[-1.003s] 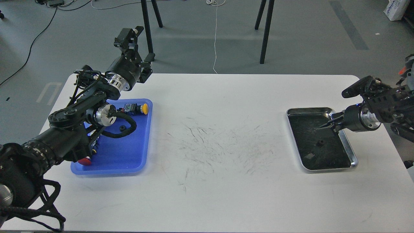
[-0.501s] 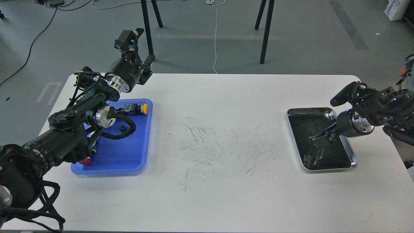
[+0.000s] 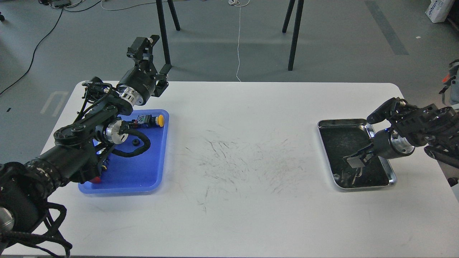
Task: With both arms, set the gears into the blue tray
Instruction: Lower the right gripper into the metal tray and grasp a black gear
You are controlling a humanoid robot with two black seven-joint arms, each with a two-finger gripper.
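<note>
- Your left gripper hangs raised above the far left edge of the white table, past the blue tray; its two fingers stand wide apart and hold nothing.
- The blue tray lies on the left of the table under your left arm; one gear lies on its floor, just beside the arm's black cable; a yellow-capped button part lies at the tray's far side, and a red cap shows near the front left corner; the small label on the yellow-capped part is too small to read.
- The steel tray sits on the right of the table, well apart from the blue one.
- Your right gripper reaches down into the steel tray, its tips low over the dark floor; you cannot tell how far its fingers are parted, nor whether they hold a gear.
</note>
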